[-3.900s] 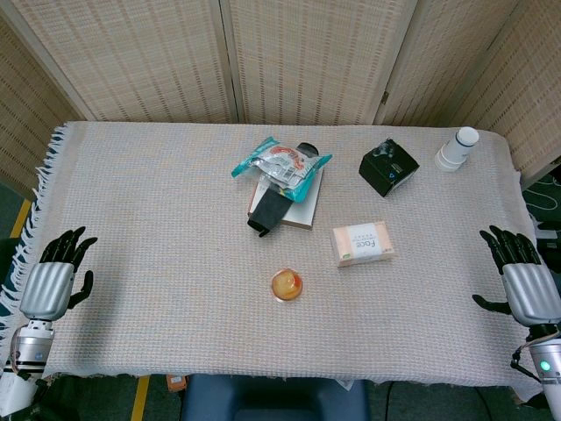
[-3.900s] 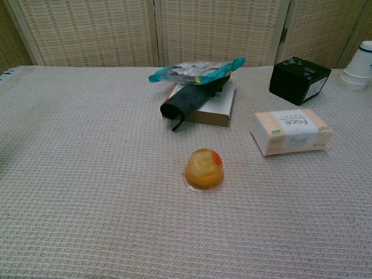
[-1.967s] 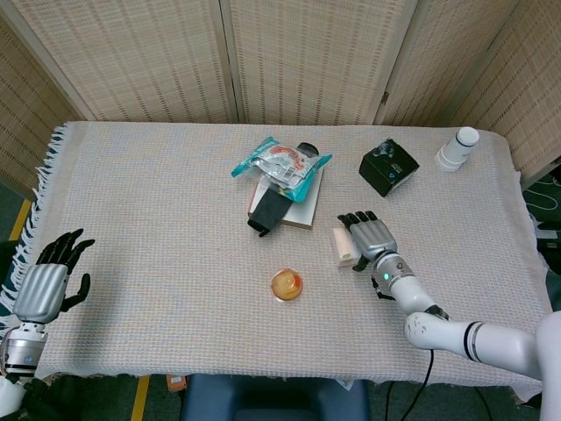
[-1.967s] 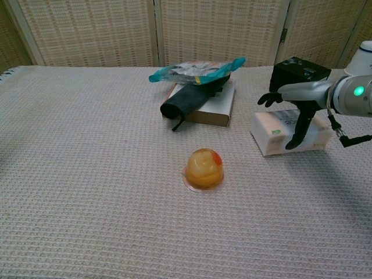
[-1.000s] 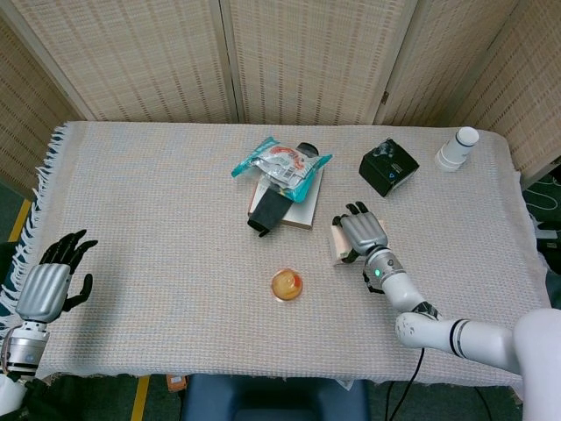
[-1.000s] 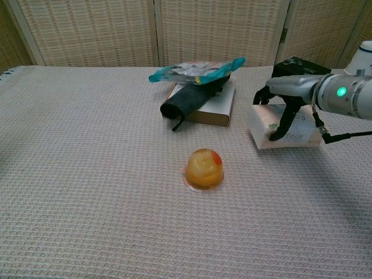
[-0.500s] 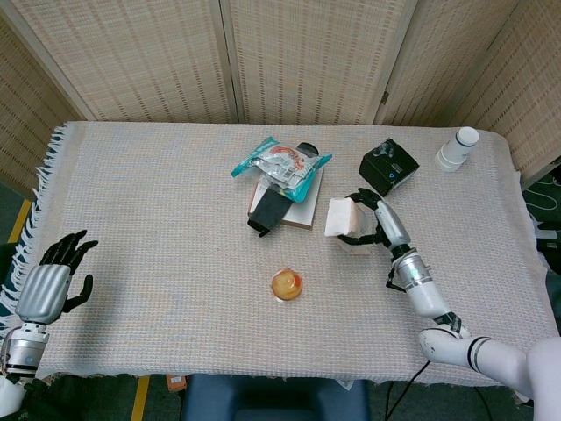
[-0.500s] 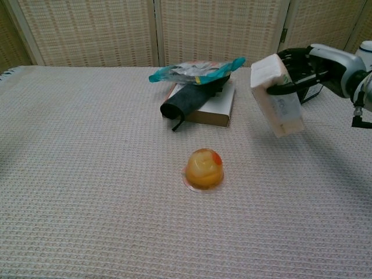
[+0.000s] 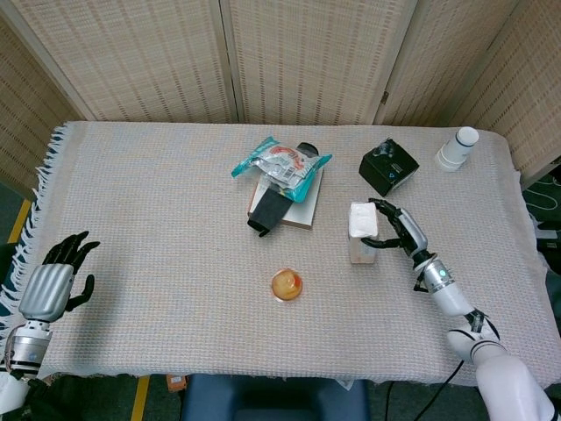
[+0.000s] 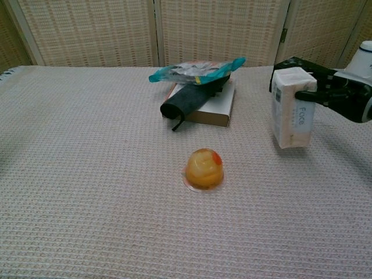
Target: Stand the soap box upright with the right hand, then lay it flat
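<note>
Soap box (image 10: 293, 108) is held upright just above the table; my right hand (image 10: 337, 93) grips its right side.

left hand (image 9: 51, 285): fingers spread, over the table, near its left edge | right hand (image 9: 399, 230): arm extended, gripping the upright soap box (image 9: 361, 232)

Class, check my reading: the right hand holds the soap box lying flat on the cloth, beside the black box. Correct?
Not quite. The soap box is held upright in the air, as the chest view shows. The right hand does hold it, beside the black box.
</note>
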